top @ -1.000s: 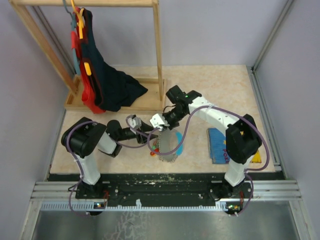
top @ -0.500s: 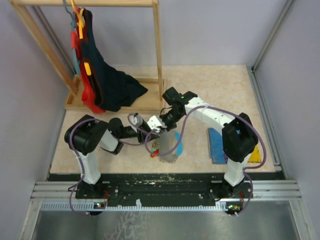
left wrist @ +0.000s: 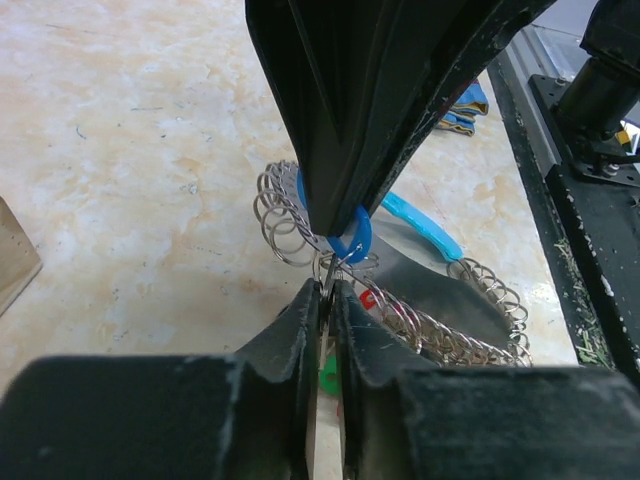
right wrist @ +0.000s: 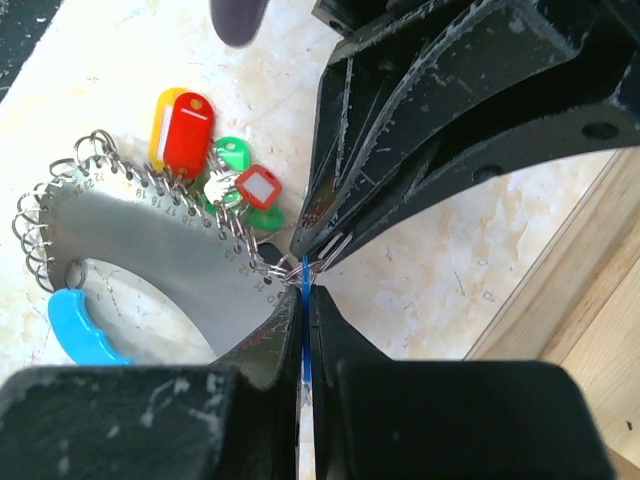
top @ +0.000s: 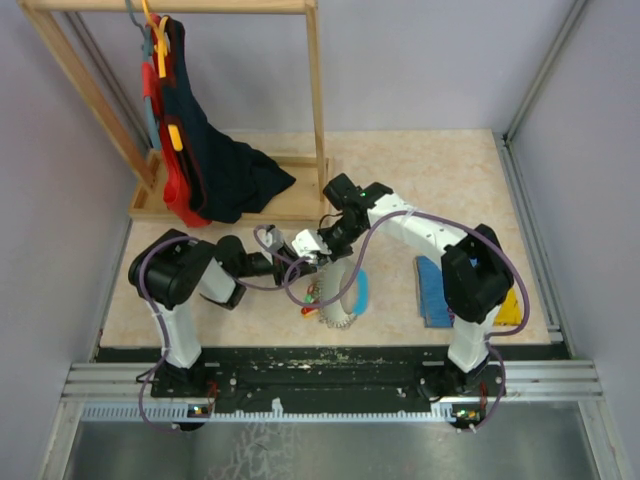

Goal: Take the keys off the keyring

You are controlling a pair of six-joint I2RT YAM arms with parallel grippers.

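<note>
Over the bench (left wrist: 120, 150), my left gripper (left wrist: 325, 300) pinches narrowly on the thin wire of the keyring (left wrist: 329, 270). My right gripper (right wrist: 303, 300) clamps the blue key (left wrist: 352, 240). A crooked pull could slip either grip or drag the other keys (right wrist: 188, 128).

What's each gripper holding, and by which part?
The right gripper pinches the blue key by its plastic head; the left gripper pinches the keyring by a thin loop.

Bunched keys (right wrist: 187, 133), red, yellow, green heads, against keyring (right wrist: 232, 232): silver rings edging grey crescent.
</note>
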